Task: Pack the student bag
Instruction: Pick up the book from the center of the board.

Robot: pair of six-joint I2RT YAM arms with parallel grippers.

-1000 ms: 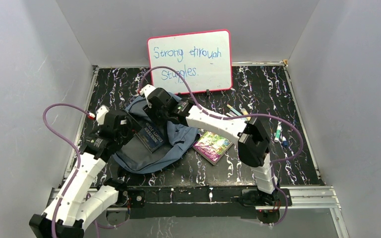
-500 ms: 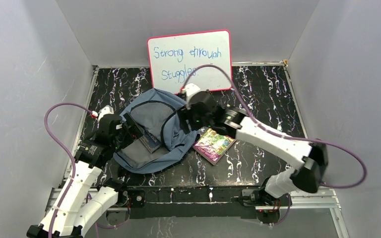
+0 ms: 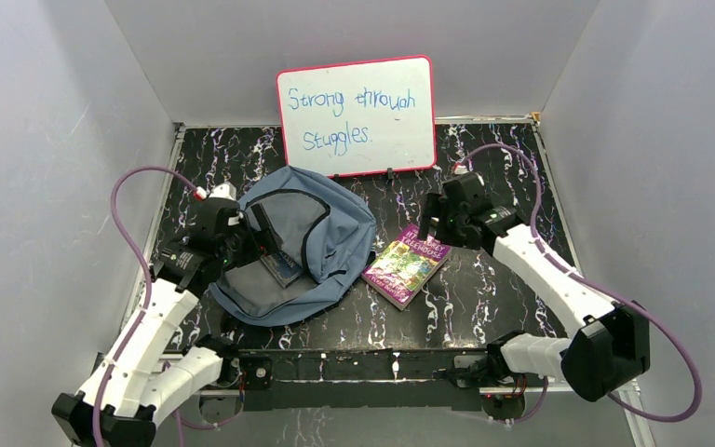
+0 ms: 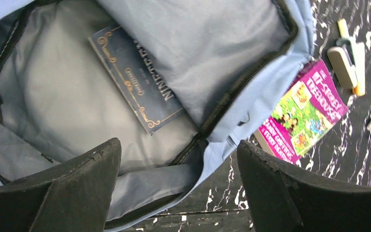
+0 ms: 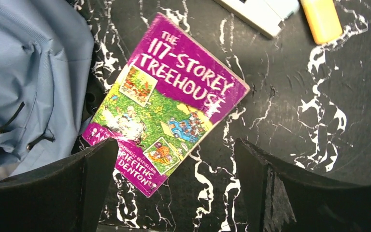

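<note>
Covering navy book (image 4: 131,77) partly: student bag (image 4: 207,43) fold.

Sets the student bag (image 3: 335,233) left of centre on the tabletop (image 3: 493,307), mouth open, with a book (image 4: 137,79) lying inside it and the whiteboard (image 3: 356,114) standing just behind it at the back edge. Puts a paperback (image 3: 408,265) flat on the tabletop just right of the bag, with pens (image 4: 350,65) farther back. Hangs the left claw (image 4: 178,193) over the bag's opening and the right claw (image 5: 174,193) over the paperback.
</note>
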